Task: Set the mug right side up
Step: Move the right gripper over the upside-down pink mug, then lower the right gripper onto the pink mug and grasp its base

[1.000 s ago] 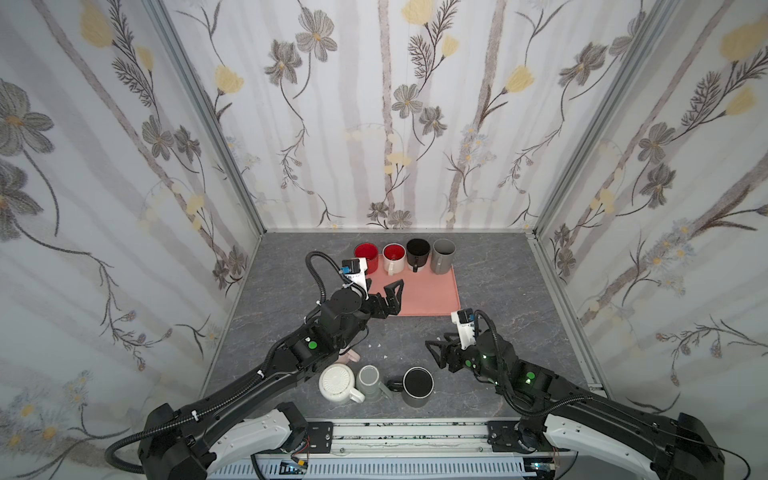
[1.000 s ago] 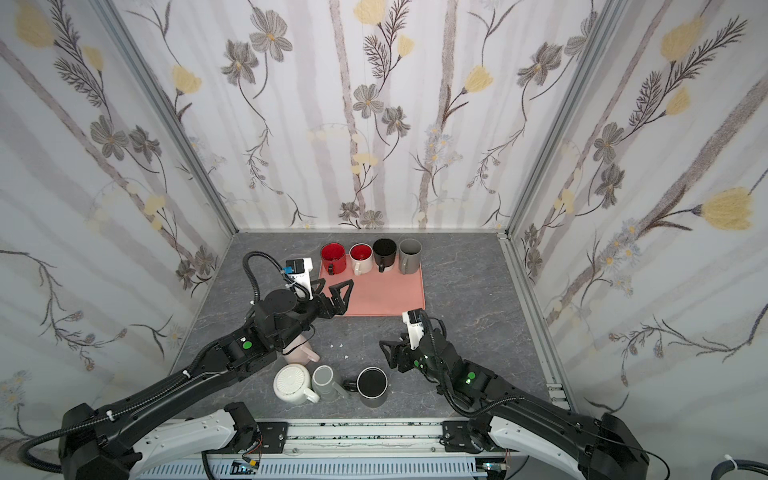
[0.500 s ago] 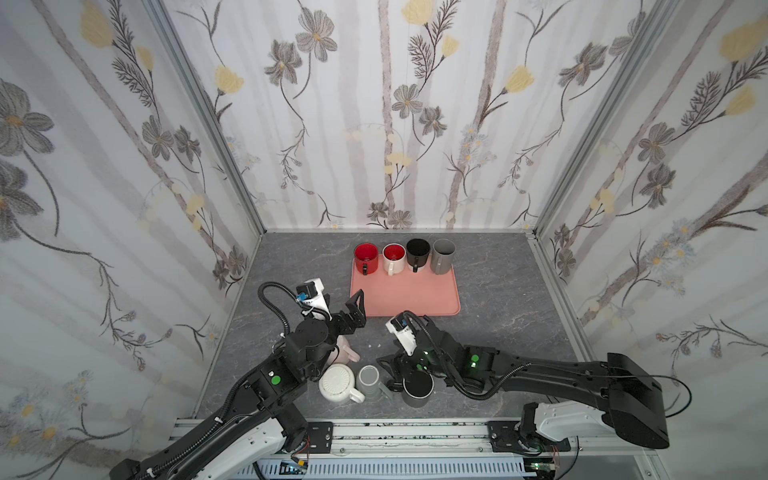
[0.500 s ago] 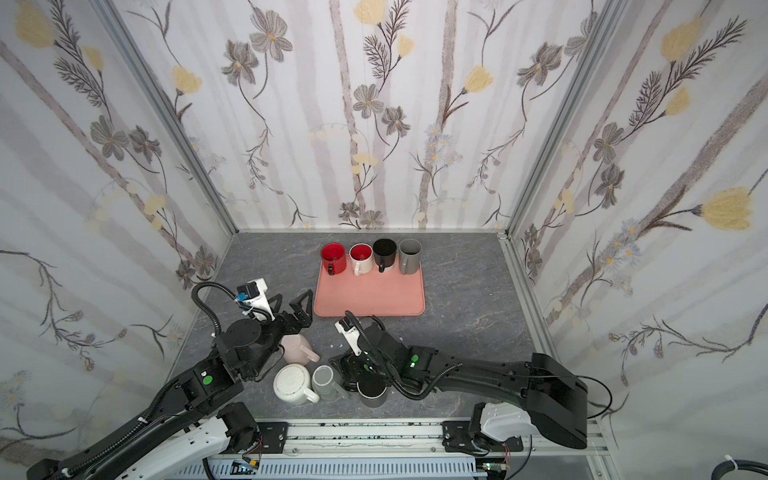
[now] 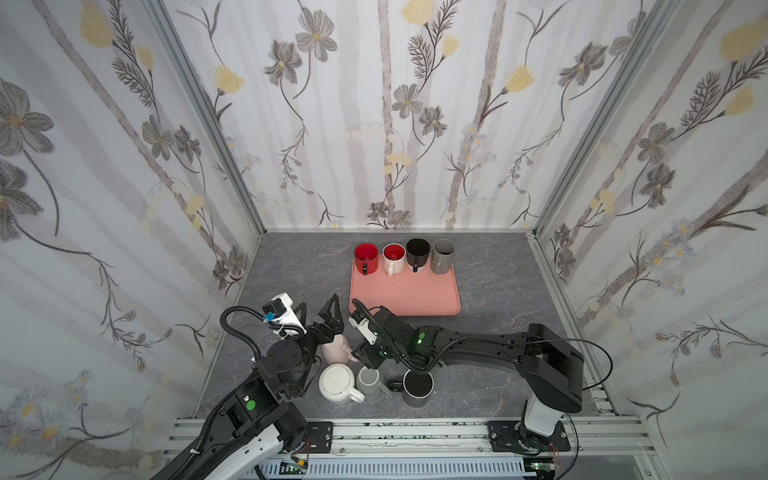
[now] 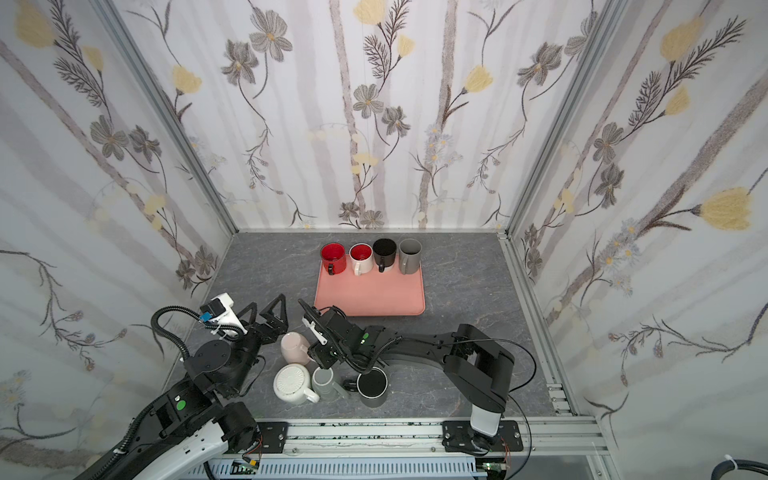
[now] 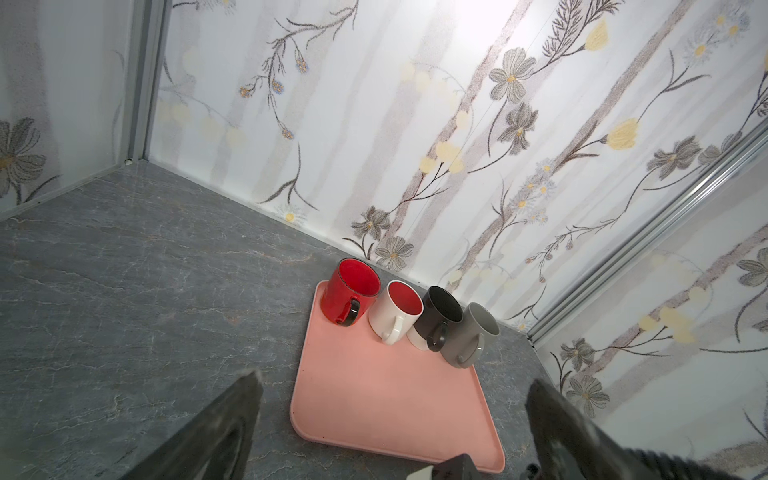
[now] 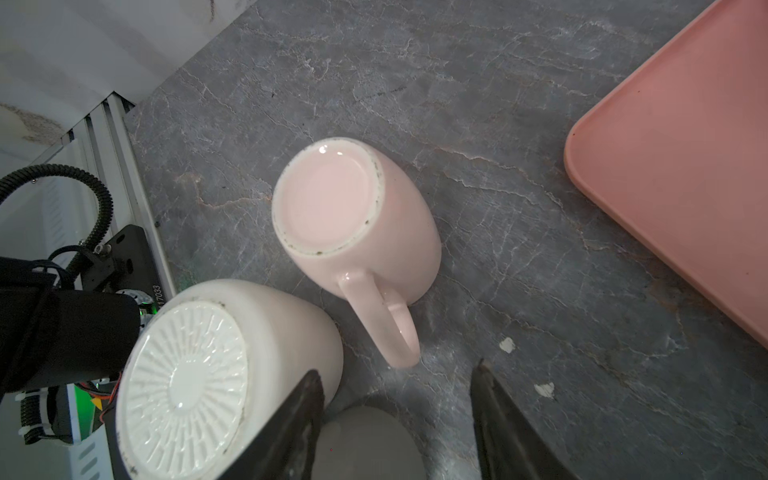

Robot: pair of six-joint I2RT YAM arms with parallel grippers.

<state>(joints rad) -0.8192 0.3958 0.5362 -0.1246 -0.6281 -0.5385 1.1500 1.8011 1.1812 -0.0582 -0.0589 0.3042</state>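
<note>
- Pink mug [image 8: 357, 220]: inverted, base up, on the grey table [image 8: 498, 124], just beside an upturned white mug [image 8: 187, 382]
- Right gripper [image 8: 397, 386]: jaws partly apart, empty, just short of the pink mug's handle
- Left gripper [image 7: 395, 378]: jaws wide apart, holding nothing

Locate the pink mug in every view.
Top view: pink mug front left, just beyond the white mug.
Top view: same spot.
Left wrist: not in it.
Right wrist: picture centre, base up.
Shared landmark: tray, in all four.
</note>
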